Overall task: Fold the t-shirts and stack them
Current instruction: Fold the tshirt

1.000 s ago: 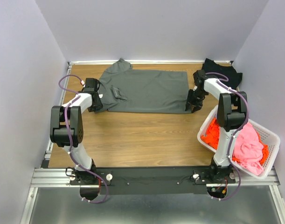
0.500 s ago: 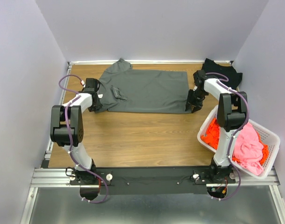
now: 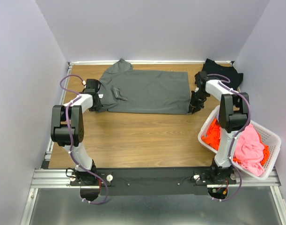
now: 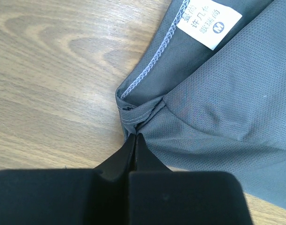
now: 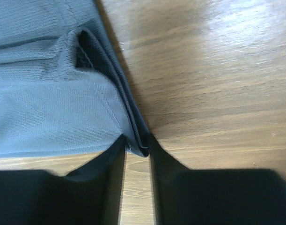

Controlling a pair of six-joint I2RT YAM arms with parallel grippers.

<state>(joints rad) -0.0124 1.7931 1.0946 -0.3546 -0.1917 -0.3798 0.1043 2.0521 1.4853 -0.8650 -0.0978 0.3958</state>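
The grey shirt (image 3: 147, 91) lies spread along the tabletop's (image 3: 133, 136) far edge. The left fingers (image 4: 135, 146) are pinched tight on its near left corner and the right fingers (image 3: 192, 108) are closing on its near right one. The black shirt (image 3: 222, 72) sits in the far right corner, with the orange shirt (image 3: 213, 133) and pink shirt (image 3: 250, 147) in the basket (image 3: 272, 140) near right.

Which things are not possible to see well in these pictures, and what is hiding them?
- Black t-shirt: top view, the right arm covers its near part.
- Orange t-shirt in the basket: top view, partly behind the right arm.
- Label on the dark grey t-shirt: left wrist view, cut by the top edge.
- Right gripper: right wrist view, unclear whether it clamps the hem.
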